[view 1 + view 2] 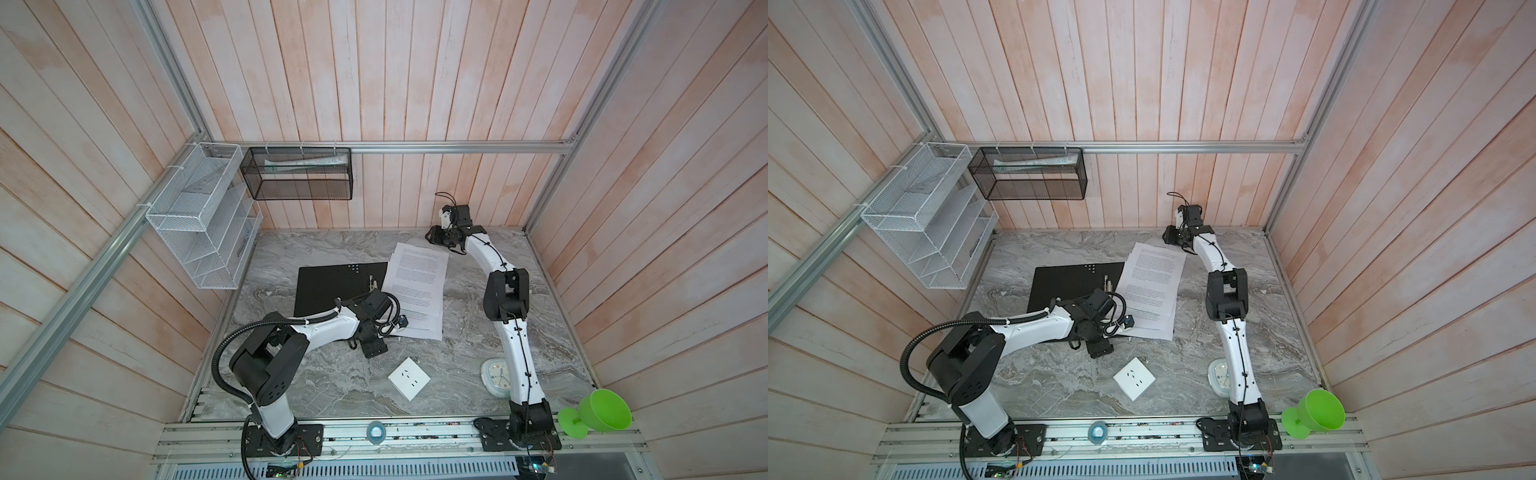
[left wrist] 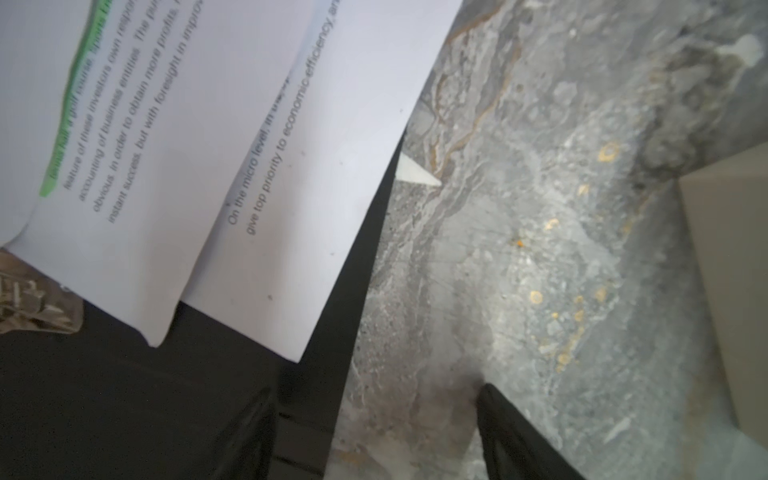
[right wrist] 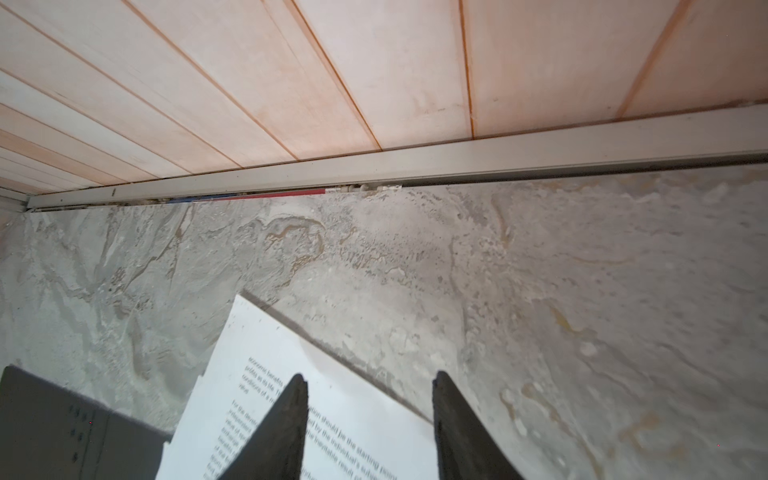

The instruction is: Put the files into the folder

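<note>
The files (image 1: 415, 282) lie on the worktop (image 1: 469, 353) overlapping the folder (image 1: 328, 286), long axis running near-to-far; your right end effector (image 3: 368, 380), part-spread, sits over their far end, the left end effector (image 2: 378, 388), wide, at their near end

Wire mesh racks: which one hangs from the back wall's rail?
The black rack, a single long box tied to the back rail; the white tiered rack hangs on the left side rail.

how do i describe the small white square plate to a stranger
On the grey marble table, toward its front edge and about midway across, lies the socket plate. Unlike the printed sheets behind it, it is small, square, with dark slots.
</note>
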